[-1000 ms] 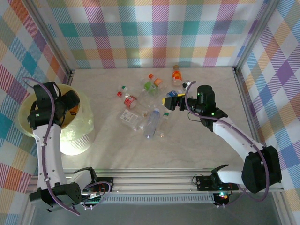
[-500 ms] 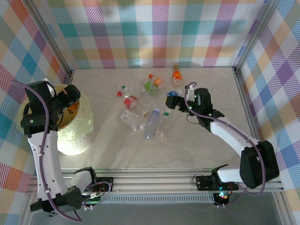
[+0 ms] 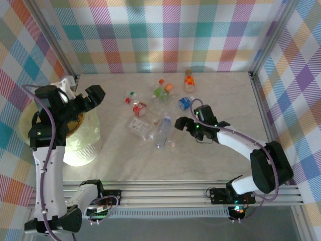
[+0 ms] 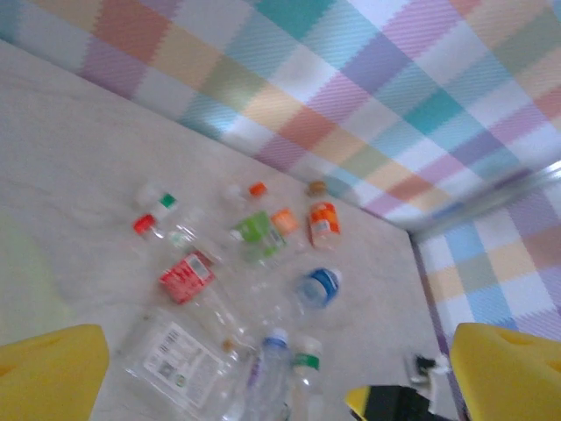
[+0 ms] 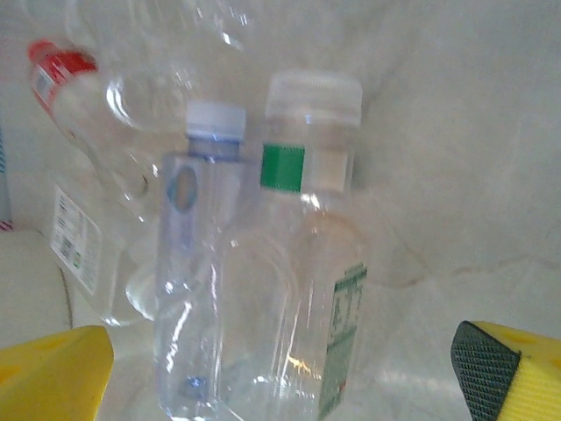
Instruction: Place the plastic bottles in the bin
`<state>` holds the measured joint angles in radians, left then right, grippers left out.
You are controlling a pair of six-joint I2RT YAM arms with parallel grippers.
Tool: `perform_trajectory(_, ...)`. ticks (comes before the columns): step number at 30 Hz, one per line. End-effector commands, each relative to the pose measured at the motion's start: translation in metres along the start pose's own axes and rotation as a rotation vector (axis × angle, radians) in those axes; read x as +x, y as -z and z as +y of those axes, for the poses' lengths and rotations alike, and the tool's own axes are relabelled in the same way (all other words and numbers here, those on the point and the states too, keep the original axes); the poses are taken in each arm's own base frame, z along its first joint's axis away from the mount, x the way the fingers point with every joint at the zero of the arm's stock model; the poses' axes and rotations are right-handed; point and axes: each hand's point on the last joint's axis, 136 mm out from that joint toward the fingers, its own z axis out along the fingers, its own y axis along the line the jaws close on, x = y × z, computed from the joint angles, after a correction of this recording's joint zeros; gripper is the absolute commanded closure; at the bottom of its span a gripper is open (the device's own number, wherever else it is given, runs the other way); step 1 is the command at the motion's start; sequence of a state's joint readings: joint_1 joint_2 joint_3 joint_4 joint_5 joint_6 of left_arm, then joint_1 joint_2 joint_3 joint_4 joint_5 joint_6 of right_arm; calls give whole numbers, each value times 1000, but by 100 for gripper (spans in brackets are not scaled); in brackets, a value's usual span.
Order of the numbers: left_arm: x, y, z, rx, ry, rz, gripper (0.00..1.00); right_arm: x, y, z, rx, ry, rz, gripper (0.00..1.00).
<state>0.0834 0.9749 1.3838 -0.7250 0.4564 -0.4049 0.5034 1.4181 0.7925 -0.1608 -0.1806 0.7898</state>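
Top external view is showing the left gripper (image 3: 82, 94) hanging over the right side of the bin (image 3: 80, 148), its jaws spread wide with nothing between them. The bin is standing at the left edge of the surface (image 3: 215, 160). The bottles (image 3: 150, 118) are lying scattered mid-surface, well apart from the bin. The right gripper (image 3: 183, 124) is sitting low just right of that pile, its jaws also wide apart. Right wrist view is showing a clear bottle with a green label (image 5: 302, 289) and a pale-blue-capped bottle (image 5: 195, 263) lying side by side ahead of the spread fingers (image 5: 53, 373), neither one clamped.
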Motion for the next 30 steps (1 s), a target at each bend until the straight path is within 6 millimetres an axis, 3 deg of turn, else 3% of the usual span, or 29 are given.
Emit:
perform_trajectory(1, 9, -11, -25, 107, -17, 29, 0, 21, -7, -9, 80, 11, 42, 0)
perform_trajectory(11, 46, -51, -47, 160, -42, 150, 0, 43, -27, 7, 167, 114, 76, 0)
perform_trajectory(20, 68, -78, -53, 134, -83, 221, 0, 45, -35, -17, 401, 145, 27, 1)
perform_trajectory(25, 74, -80, -51, 108, -105, 240, 0, 40, -22, -32, 470, 183, -12, 16)
perform_trajectory(30, 76, -82, -49, 99, -105, 243, 0, 40, -25, -31, 457, 257, 5, 20)
